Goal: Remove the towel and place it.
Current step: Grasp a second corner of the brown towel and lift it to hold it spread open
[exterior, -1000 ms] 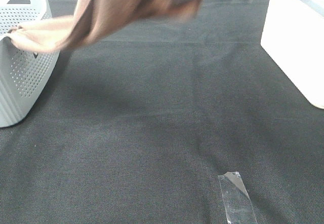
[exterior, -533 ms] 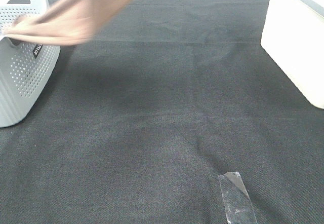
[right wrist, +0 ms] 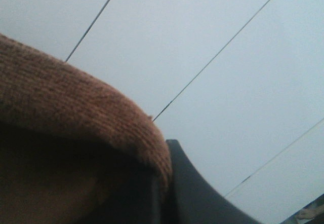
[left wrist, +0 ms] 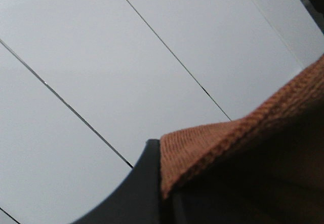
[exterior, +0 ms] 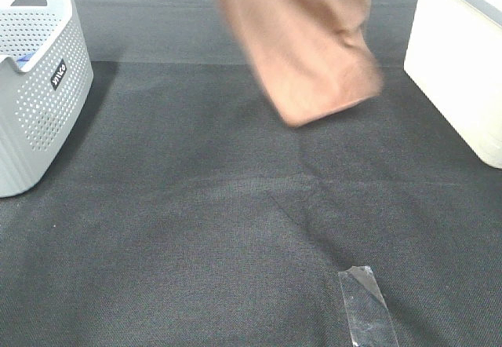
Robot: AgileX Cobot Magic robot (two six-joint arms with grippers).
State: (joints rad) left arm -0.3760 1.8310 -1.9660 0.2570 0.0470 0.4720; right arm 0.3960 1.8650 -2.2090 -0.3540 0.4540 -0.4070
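The brown towel (exterior: 306, 49) hangs in the air at the top middle of the exterior view, blurred, with its lower edge just above the black table and clear of the basket (exterior: 39, 104). Neither gripper shows in that view; both are above the frame. In the left wrist view a hemmed edge of the towel (left wrist: 243, 148) lies clamped against a dark finger (left wrist: 136, 193) of my left gripper (left wrist: 164, 186). In the right wrist view a fold of the towel (right wrist: 66, 107) is clamped against a dark finger (right wrist: 197, 193) of my right gripper (right wrist: 162, 183). Both wrist cameras face a pale panelled ceiling.
The grey perforated basket stands at the left edge of the black cloth-covered table (exterior: 235, 221). A white box (exterior: 463, 64) stands at the right edge. A strip of clear tape (exterior: 365, 308) lies near the front.
The towel has left the basket's rim and swung from the upper left to the top middle, where it hangs free. The basket has not moved.
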